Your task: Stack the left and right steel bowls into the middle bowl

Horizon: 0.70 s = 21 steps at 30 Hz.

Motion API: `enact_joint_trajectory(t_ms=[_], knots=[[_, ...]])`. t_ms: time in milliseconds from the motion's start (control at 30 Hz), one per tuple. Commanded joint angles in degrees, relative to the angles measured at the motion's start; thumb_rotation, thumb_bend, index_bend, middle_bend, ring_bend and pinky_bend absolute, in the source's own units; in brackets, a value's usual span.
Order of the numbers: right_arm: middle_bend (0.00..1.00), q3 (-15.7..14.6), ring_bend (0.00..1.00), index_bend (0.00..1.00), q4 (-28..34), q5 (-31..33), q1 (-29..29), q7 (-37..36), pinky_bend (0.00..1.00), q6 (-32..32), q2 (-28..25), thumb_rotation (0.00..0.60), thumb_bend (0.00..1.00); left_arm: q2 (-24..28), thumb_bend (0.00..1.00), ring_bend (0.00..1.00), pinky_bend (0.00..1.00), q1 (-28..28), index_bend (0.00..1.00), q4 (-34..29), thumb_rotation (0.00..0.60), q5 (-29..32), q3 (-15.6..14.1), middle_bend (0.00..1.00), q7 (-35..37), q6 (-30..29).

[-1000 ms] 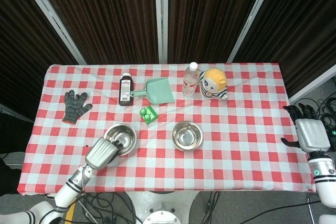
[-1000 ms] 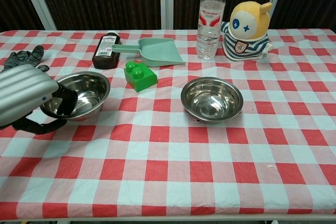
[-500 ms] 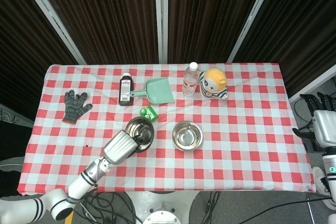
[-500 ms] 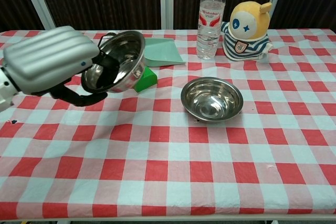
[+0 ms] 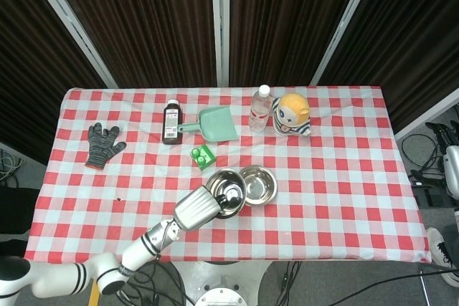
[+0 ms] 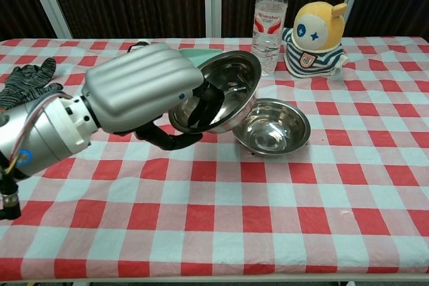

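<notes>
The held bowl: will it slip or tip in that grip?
Likely slippery: the bowl is polished steel, and the left hand pinches only its rim. It already hangs tilted, so it may swing. Rigid and probably light, held one-handed.

I've lifted the left steel bowl (image 6: 218,92) off the table with my left hand (image 6: 144,95) and carried it rightward; it's tilted now, just beside the middle bowl (image 6: 271,126). My right hand (image 5: 452,159) has pulled back toward the frame's edge.
</notes>
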State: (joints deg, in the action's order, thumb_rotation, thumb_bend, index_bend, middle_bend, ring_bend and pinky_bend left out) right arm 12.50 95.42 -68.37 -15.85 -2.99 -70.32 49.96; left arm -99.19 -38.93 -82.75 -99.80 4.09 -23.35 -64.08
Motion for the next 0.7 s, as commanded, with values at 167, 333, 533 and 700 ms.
enact_joint_trajectory(t_ms=[167,333,533,700], knots=[[0.16,1.50,0.00,0.14,-0.62,-0.18,0.81,-3.71,0.00,-1.88,-1.27,0.600,0.08,-1.36,0.39,1.00,0.99,-1.49,0.66,4.74,0.600,1.23,0.57,0.70,1.03,1.17],[0.16,1.92,0.00,0.15,0.58,-0.99,1.10,-4.88,0.00,-2.40,-2.74,0.600,0.08,-2.63,0.39,1.00,0.99,-2.83,0.66,8.97,0.600,1.44,0.33,0.70,1.81,2.08],[0.16,2.24,0.00,0.15,2.99,-1.92,0.86,-4.51,0.00,-2.72,-3.82,0.600,0.08,-5.00,0.39,1.00,0.99,-4.15,0.66,12.52,0.600,0.87,-0.60,0.70,1.72,2.54],[0.16,2.58,0.00,0.15,4.41,-2.07,0.94,-4.06,0.00,-3.44,-4.63,0.600,0.08,-6.29,0.39,1.00,0.99,-5.32,0.66,14.35,0.600,0.16,-0.56,0.70,0.53,2.14]])
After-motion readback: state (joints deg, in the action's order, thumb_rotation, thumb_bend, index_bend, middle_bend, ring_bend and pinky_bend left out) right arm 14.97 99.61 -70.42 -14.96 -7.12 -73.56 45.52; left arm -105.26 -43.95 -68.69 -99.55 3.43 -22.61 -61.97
